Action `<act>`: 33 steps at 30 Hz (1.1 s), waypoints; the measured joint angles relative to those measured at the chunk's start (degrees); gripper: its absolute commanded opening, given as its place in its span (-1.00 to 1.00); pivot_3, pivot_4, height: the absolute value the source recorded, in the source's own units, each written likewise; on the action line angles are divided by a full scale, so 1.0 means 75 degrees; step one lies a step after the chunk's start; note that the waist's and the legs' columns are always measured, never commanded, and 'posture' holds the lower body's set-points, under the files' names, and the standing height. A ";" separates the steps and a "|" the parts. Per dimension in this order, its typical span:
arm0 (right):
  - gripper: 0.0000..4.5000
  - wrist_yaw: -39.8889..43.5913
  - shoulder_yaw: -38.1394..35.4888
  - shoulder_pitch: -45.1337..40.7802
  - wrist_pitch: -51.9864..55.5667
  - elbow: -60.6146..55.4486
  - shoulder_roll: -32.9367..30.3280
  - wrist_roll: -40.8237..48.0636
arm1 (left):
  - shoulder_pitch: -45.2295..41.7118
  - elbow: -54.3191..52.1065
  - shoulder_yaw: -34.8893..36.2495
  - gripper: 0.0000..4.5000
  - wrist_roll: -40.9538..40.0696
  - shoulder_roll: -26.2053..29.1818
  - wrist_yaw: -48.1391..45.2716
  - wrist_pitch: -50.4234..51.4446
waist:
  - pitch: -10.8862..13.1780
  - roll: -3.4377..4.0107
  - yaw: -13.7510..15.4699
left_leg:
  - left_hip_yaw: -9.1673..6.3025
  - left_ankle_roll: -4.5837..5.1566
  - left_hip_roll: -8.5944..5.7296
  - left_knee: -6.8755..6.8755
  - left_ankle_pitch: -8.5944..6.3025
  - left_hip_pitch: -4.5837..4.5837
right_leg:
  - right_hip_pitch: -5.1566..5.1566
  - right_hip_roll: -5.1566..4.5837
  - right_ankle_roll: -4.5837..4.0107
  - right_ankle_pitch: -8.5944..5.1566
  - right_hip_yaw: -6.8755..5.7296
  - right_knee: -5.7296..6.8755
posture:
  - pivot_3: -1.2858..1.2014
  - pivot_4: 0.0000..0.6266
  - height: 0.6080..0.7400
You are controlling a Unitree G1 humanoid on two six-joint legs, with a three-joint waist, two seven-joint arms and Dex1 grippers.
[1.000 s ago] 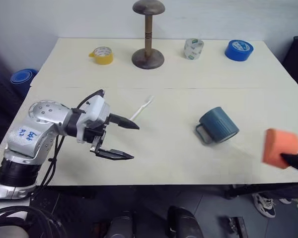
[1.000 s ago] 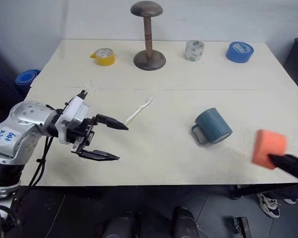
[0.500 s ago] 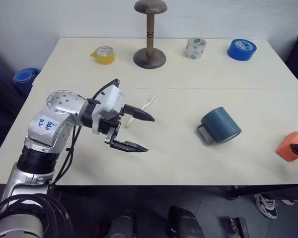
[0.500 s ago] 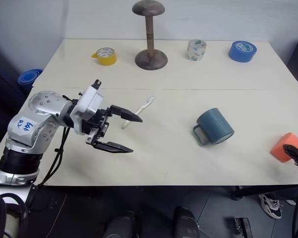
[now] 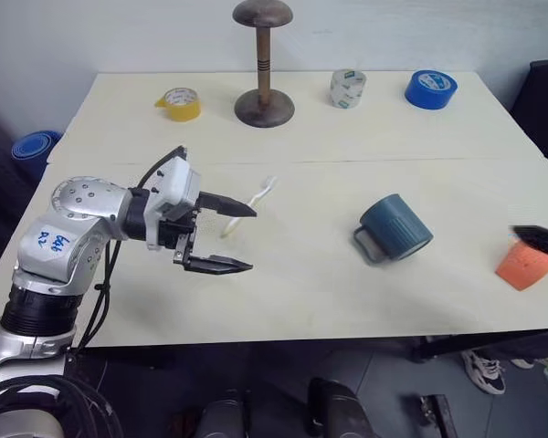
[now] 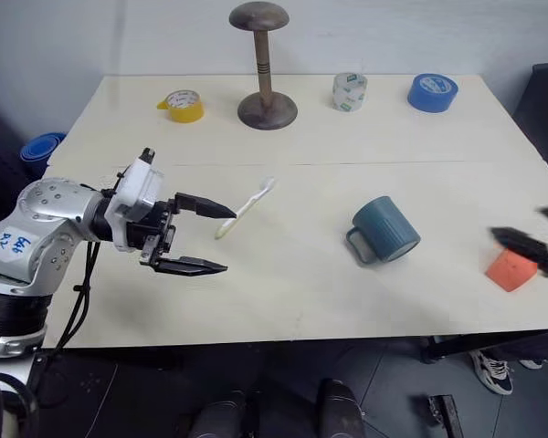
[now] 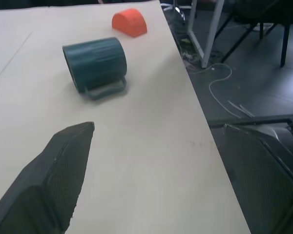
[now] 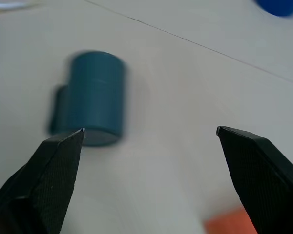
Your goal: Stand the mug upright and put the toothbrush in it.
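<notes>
The dark teal-blue ribbed mug (image 5: 395, 227) with a loop handle lies on its side right of centre in the head view, on the cream table (image 5: 329, 292), where it lay a second ago. The slim white plastic toothbrush (image 5: 249, 204) lies flat left of centre, pointing toward the upper right, its middle behind a finger of the left gripper (image 5: 226, 236). That gripper hovers over the table at centre left, jaws spread wide and empty, much as before. The orange rounded block (image 5: 524, 265), a second ago pinched in the right gripper (image 8: 149, 131), now sits on the table at the right edge; that gripper's fingers have let go and stand wide apart above it, pointing at the mug. Along the top stand a yellow tape roll (image 5: 182, 103), a brown wooden stand (image 5: 263, 64), a clear tape roll (image 5: 347, 88) and a blue tape roll (image 5: 430, 88)
</notes>
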 measured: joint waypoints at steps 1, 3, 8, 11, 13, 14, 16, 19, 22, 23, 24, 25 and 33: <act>0.71 -0.0407 0.0517 -0.0524 0.0149 -0.0375 0.0468 0.0382 | -0.0005 0.0029 0.0042 1.00 0.0010 0.0050 0.0032 0.0000 | 0.0001 -0.0015 -0.0004 | -0.0004 -0.0003 0.0000 0.0001 -0.0001 -0.0005 | 0.0001 0.0000 0.0000 0.0000 -0.0010 -0.0002 | 0.03 -0.52 1.00; 0.41 -0.1254 0.1520 -0.1142 0.0471 -0.0792 0.1251 0.0747 | -0.0030 0.0133 0.0076 1.00 0.0039 0.0115 0.0093 -0.0002 | 0.0002 -0.0012 0.0035 | -0.0007 -0.0003 -0.0012 0.0002 -0.0002 -0.0023 | -0.0009 -0.0003 0.0000 0.0000 -0.0008 -0.0013 | 0.03 -0.52 1.00; 0.12 -0.3103 0.3616 -0.1866 0.0918 -0.1114 0.2474 -0.0036 | -0.0057 0.0317 0.0113 1.00 0.0135 0.0222 0.0165 0.0001 | 0.0002 -0.0013 0.0197 | -0.0011 0.0000 -0.0024 0.0003 -0.0003 -0.0050 | -0.0024 -0.0007 0.0001 0.0001 -0.0021 -0.0024 | 0.03 -0.52 1.00; 0.12 -0.3733 0.4338 -0.1834 0.1026 -0.1121 0.2885 -0.0634 | -0.0059 0.0316 0.0114 1.00 0.0162 0.0323 0.0183 0.0003 | 0.0002 -0.0013 0.0184 | -0.0008 0.0001 -0.0023 0.0001 -0.0003 -0.0053 | -0.0025 -0.0007 0.0002 0.0001 -0.0028 -0.0026 | 0.03 -0.52 1.00; 0.12 -0.4093 0.4654 -0.1834 0.1096 -0.1122 0.3152 -0.1030 | -0.0060 0.0315 0.0122 1.00 0.0180 0.0371 0.0200 0.0002 | 0.0002 -0.0013 0.0160 | -0.0005 0.0000 -0.0019 0.0001 -0.0003 -0.0051 | -0.0025 -0.0007 0.0003 0.0001 -0.0033 -0.0024 | 0.03 -0.52 1.00; 0.12 -0.4205 0.4760 -0.1833 0.1156 -0.1122 0.3230 -0.1176 | -0.0060 0.0312 0.0121 1.00 0.0187 0.0371 0.0213 0.0001 | 0.0002 -0.0013 0.0156 | -0.0003 0.0000 -0.0019 0.0002 -0.0002 -0.0050 | -0.0025 -0.0007 0.0002 0.0001 -0.0032 -0.0023 | 0.03 -0.52 1.00; 0.12 -0.4329 0.4952 -0.1836 0.1211 -0.1124 0.3282 -0.1434 | -0.0060 0.0311 0.0122 1.00 0.0199 0.0371 0.0255 0.0000 | 0.0002 -0.0013 0.0151 | -0.0002 0.0000 -0.0018 0.0006 0.0001 -0.0047 | -0.0024 -0.0007 0.0002 0.0001 -0.0028 -0.0018 | 0.03 -0.52 1.00; 0.12 -0.4405 0.5128 -0.1855 0.1217 -0.1129 0.3270 -0.1904 | -0.0060 0.0301 0.0122 1.00 0.0208 0.0371 0.0298 -0.0003 | 0.0002 -0.0012 0.0147 | 0.0000 0.0001 -0.0018 0.0006 0.0001 -0.0044 | -0.0024 -0.0007 0.0002 0.0001 -0.0025 -0.0015 | 0.03 -0.52 1.00; 0.12 -0.4418 0.5389 -0.1885 0.1168 -0.1112 0.3222 -0.2434 | -0.0059 0.0296 0.0121 1.00 0.0212 0.0370 0.0355 -0.0006 | 0.0002 -0.0012 0.0146 | 0.0000 0.0001 -0.0018 0.0004 0.0001 -0.0044 | -0.0025 -0.0007 0.0002 0.0001 -0.0026 -0.0017 | 0.03 -0.52 1.00; 0.12 -0.4418 0.5443 -0.1885 0.1155 -0.1083 0.3222 -0.2548 | -0.0060 0.0290 0.0121 1.00 0.0212 0.0368 0.0363 -0.0007 | 0.0002 -0.0012 0.0147 | 0.0000 0.0001 -0.0018 0.0004 0.0001 -0.0044 | -0.0025 -0.0007 0.0002 0.0001 -0.0026 -0.0017 | 0.03 -0.52 1.00; 0.12 -0.4414 0.5519 -0.1885 0.1120 -0.1033 0.3222 -0.2692 | -0.0060 0.0286 0.0121 1.00 0.0212 0.0365 0.0375 -0.0007 | 0.0002 -0.0013 0.0148 | 0.0000 0.0001 -0.0018 0.0004 0.0001 -0.0044 | -0.0024 -0.0007 0.0002 0.0001 -0.0027 -0.0017 | 0.03 -0.52 1.00; 0.12 -0.4403 0.5589 -0.1884 0.1070 -0.0929 0.3255 -0.2859 | -0.0060 0.0279 0.0121 1.00 0.0211 0.0351 0.0400 -0.0007 | 0.0002 -0.0013 0.0150 | 0.0000 0.0001 -0.0019 0.0004 0.0001 -0.0045 | -0.0024 -0.0007 0.0002 0.0001 -0.0026 -0.0018 | 0.03 -0.52 1.00; -0.24 -0.4287 0.5697 -0.1839 0.0298 0.0067 0.3884 -0.3745 | -0.0096 0.0130 0.0117 1.00 0.0143 0.0187 0.0402 0.0043 | 0.0002 -0.0013 0.0139 | 0.0002 0.0001 -0.0018 0.0005 0.0001 -0.0042 | -0.0023 -0.0007 0.0002 0.0001 -0.0025 -0.0015 | 0.03 -0.52 1.00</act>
